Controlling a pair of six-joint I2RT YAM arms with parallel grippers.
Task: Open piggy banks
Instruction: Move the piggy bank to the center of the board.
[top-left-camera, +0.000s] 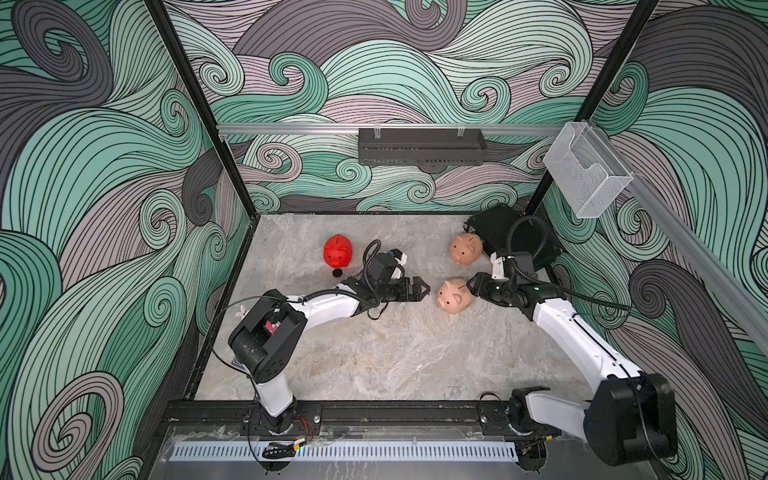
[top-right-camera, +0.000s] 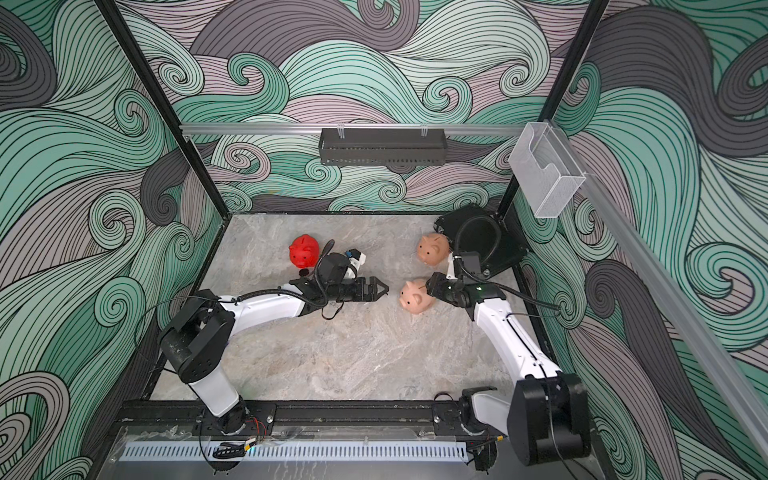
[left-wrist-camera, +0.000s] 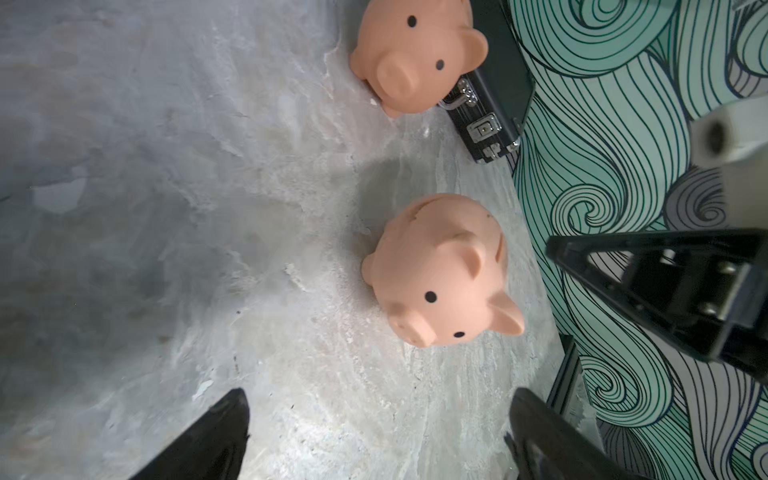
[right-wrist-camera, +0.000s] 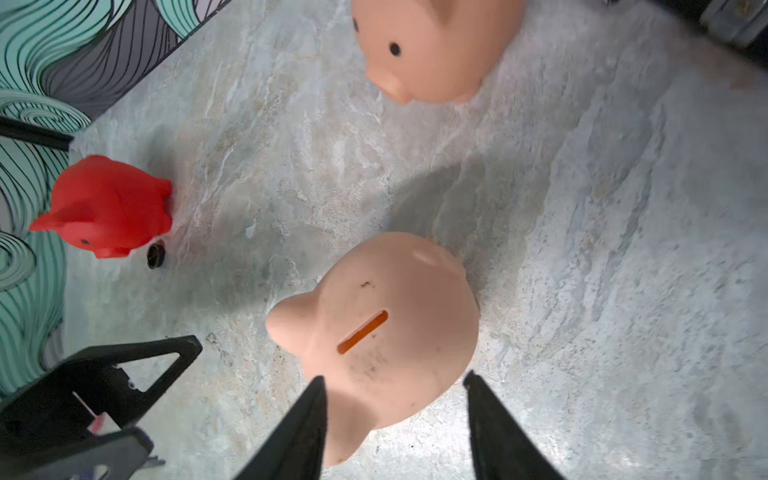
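Observation:
Three piggy banks stand on the marble table. The red one (top-left-camera: 338, 251) (right-wrist-camera: 108, 208) is at the back left, with a small black plug (top-left-camera: 337, 273) (right-wrist-camera: 156, 255) lying beside it. One peach pig (top-left-camera: 466, 248) (left-wrist-camera: 415, 54) sits at the back right against a black case. The nearer peach pig (top-left-camera: 455, 295) (top-right-camera: 417, 296) (right-wrist-camera: 386, 332) is upright, coin slot on top. My right gripper (top-left-camera: 471, 284) (right-wrist-camera: 395, 376) is open, its fingers straddling this pig's rear, one clear of it. My left gripper (top-left-camera: 424, 289) (left-wrist-camera: 376, 432) is open and empty, just left of the pig's snout.
A flat black case (top-left-camera: 511, 237) (left-wrist-camera: 490, 120) lies in the back right corner. A black rack (top-left-camera: 422, 146) hangs on the back wall and a clear holder (top-left-camera: 586, 174) on the right rail. Patterned walls enclose the table on three sides.

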